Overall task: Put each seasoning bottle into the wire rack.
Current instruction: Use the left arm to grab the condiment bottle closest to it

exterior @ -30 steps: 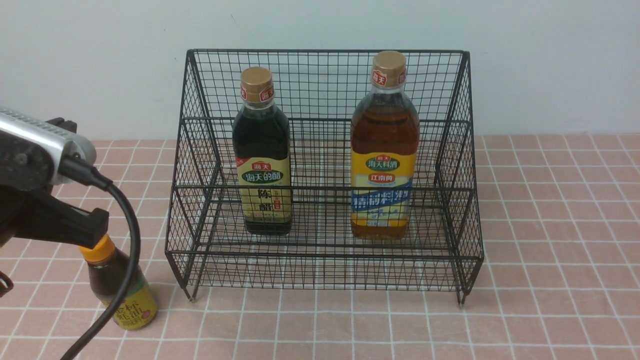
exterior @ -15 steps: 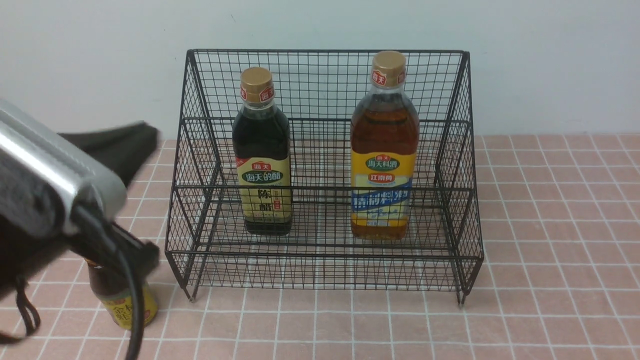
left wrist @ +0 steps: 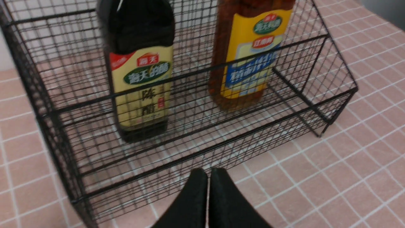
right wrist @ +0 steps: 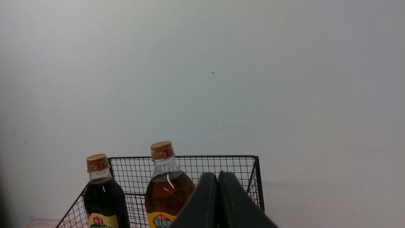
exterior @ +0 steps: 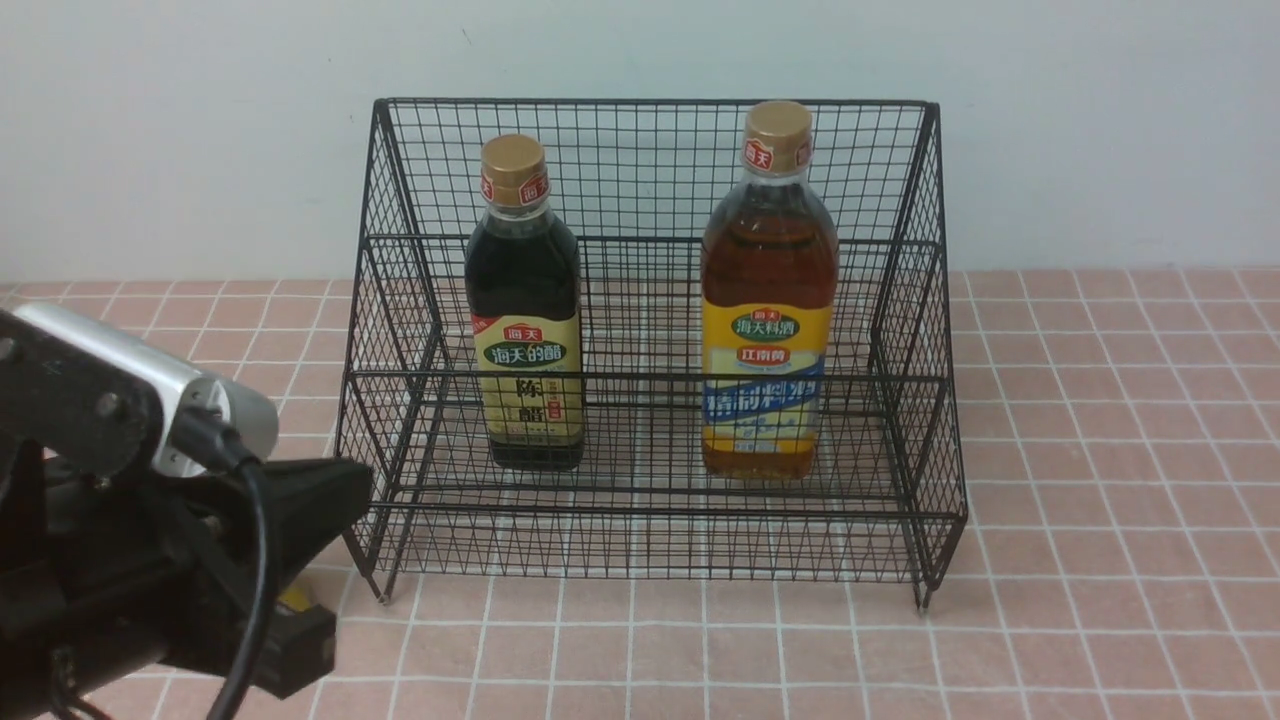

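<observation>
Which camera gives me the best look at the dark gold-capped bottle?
Front view: the dark bottle shows whole, cap to base. Left wrist view cuts off its cap; right wrist view shows only its top part.

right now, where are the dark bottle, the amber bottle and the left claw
dark bottle (exterior: 525, 380): front view, on its beige label
amber bottle (exterior: 768, 350): front view, on its yellow label
left claw (left wrist: 208, 173): left wrist view, between its shut fingertips

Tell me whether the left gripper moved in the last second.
Yes. In front view, the left gripper dropped and swung right toward the wire rack, near its lower left corner.
</observation>
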